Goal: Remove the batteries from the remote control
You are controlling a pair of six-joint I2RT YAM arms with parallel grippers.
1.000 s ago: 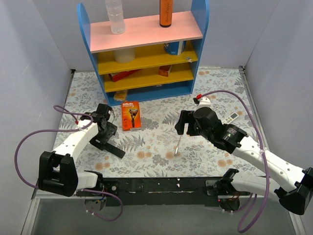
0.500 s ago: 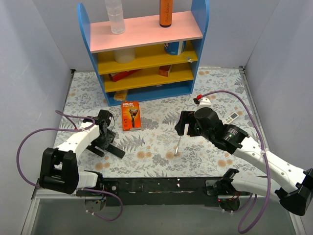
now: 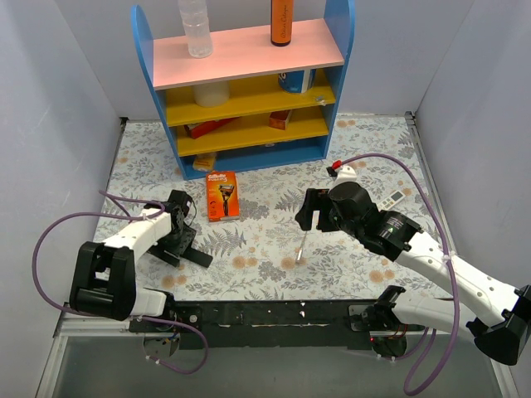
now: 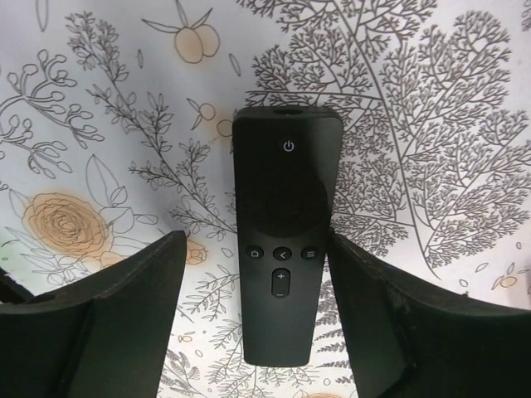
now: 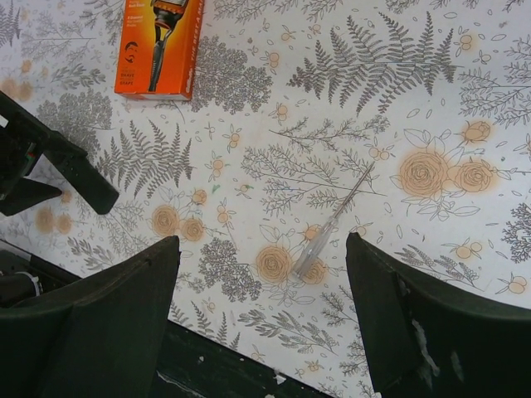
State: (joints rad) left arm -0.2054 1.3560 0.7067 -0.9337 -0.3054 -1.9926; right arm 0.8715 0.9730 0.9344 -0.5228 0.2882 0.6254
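Shelf unit (image 3: 249, 51) at far side of floral mat (image 3: 365, 157): clear bottle (image 3: 196, 29) and orange bottle (image 3: 281, 25) on pink top board; white cylinder (image 3: 211, 93) and blue-white box (image 3: 296, 80) on upper yellow shelf; red box (image 3: 207, 128) and orange box (image 3: 280, 120) on lower yellow shelf. Orange razor package (image 5: 160, 46) flat on mat in front of shelf

Remote control (image 4: 284, 240) lies flat on mat, button face up, power button at the end away from the wrist camera. Left gripper (image 4: 253, 274) low over it, fingers spread, one along each long side. Clear gap on one side; on the other, cannot tell whether finger touches

Right gripper (image 5: 261, 249) released, holding nothing, above mat and well apart from remote control. Thin grey rod-shaped tool (image 5: 332, 220) lies on mat beneath, between its fingers in the wrist view
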